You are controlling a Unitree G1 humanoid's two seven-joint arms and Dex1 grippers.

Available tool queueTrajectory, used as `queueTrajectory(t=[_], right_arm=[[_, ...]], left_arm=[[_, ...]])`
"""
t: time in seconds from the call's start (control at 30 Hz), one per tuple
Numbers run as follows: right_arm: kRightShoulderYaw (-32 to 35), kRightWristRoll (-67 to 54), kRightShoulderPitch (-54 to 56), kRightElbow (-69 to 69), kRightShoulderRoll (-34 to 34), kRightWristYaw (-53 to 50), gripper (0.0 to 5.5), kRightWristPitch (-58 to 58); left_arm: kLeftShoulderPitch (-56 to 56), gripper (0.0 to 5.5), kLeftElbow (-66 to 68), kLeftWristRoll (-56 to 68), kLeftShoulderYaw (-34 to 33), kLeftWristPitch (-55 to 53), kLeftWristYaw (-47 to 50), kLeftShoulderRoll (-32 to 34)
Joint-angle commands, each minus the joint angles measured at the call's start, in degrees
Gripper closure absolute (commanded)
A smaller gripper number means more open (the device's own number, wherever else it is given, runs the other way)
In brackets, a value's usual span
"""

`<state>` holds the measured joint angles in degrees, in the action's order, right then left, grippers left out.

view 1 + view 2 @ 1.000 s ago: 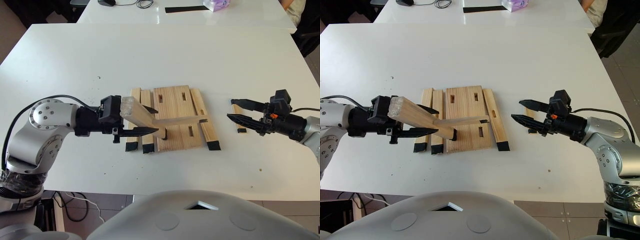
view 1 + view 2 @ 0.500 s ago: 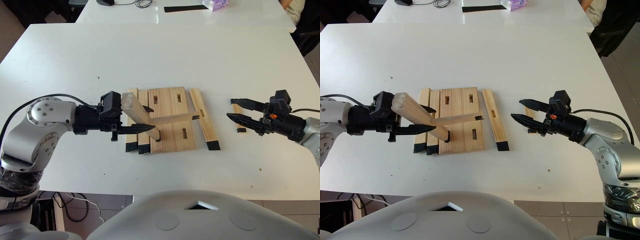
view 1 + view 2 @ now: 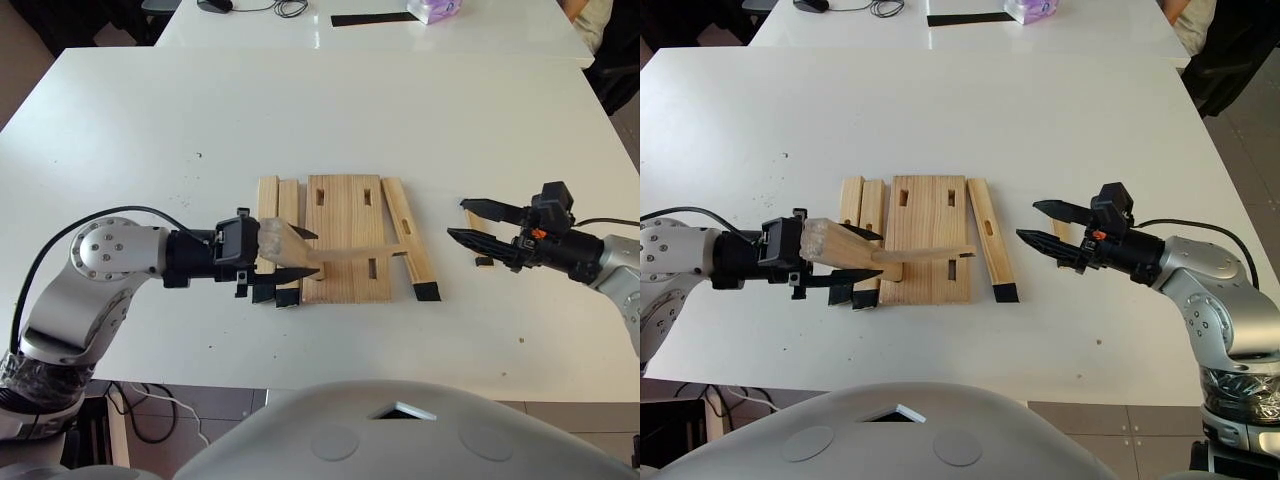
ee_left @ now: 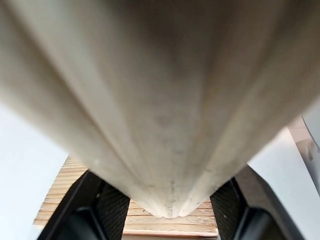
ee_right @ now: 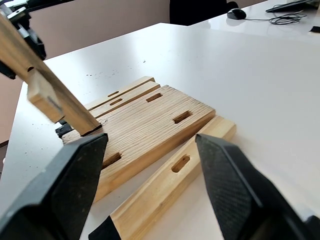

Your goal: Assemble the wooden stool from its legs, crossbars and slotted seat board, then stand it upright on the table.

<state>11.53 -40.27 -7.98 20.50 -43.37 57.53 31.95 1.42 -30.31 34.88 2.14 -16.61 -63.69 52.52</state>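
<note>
Left eye view: the left pincer (image 3: 288, 262) is pinching a wooden leg (image 3: 276, 241), and a crossbar (image 3: 360, 256) sticking out from that leg reaches beyond the pincer's tips, over the slotted seat board (image 3: 345, 225) lying flat just ahead of it. The right pincer (image 3: 457, 218) hangs with its fingers spread, its tips facing the board, with a loose leg (image 3: 412, 245) flat on the table (image 3: 400, 120) between them.

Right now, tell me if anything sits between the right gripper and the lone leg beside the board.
Nothing visible does. Bare table separates the right gripper from that leg. The piece held by the left gripper reaches toward the leg from the opposite side.
</note>
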Motion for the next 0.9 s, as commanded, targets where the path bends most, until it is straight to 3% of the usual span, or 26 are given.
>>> queueTrajectory(t=[0.03, 0.37, 0.53, 0.57, 0.77, 0.9], right_arm=[[-0.6, 0.8, 0.5, 0.6, -0.4, -0.1, 2.27, -0.2], [-0.8, 0.6, 0.9, 0.7, -0.3, -0.1, 2.27, 0.1], [-0.7, 0.6, 0.6, 1.0, -0.2, -0.4, 2.27, 0.0], [-0.6, 0.7, 0.5, 1.1, -0.1, -0.5, 2.27, 0.0], [-0.4, 0.5, 0.2, 1.4, -0.1, -0.8, 2.27, 0.1], [0.2, 0.4, -0.6, 1.8, -0.2, -1.0, 2.27, 0.1]], left_arm=[[-3.0, 3.46, 5.5, -1.6, 4.8, -5.1, -0.8, -1.5], [-4.5, 3.46, 8.9, -8.8, 9.9, 0.7, -1.2, -2.3], [-6.4, 3.46, 9.7, -8.8, 10.1, -1.8, 0.6, -2.1], [-7.0, 3.09, 9.9, -9.4, 10.2, -1.6, 0.9, -2.1], [-8.9, 2.22, 8.7, -7.0, 6.3, -4.3, 0.4, -2.7], [-5.4, 2.22, 6.3, -4.2, 0.6, -6.0, -0.8, 0.0]])
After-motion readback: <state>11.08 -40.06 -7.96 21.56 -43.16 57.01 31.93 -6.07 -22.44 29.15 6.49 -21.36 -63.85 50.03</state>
